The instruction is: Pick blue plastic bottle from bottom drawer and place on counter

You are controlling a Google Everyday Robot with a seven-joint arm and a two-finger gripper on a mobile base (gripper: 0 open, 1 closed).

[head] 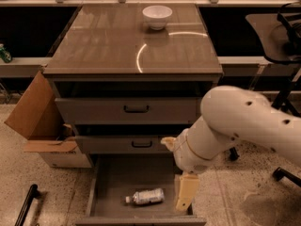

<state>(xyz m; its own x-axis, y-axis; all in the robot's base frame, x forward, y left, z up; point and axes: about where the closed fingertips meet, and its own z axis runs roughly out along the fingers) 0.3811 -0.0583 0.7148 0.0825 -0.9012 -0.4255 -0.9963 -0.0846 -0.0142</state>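
The blue plastic bottle [145,197] lies on its side on the grey floor of the open bottom drawer [113,178], white cap pointing left. My gripper [185,199] hangs at the end of the white arm over the drawer's right side, just right of the bottle and apart from it. The glossy brown-grey counter [113,46] tops the drawer cabinet above.
A white bowl [157,16] stands at the counter's back. Two shallower drawers with black handles [136,109] sit above the bottom drawer. An open cardboard box [44,126] stands left of the cabinet. A small green can [4,53] is on the bench at far left. Chair legs [282,173] are at right.
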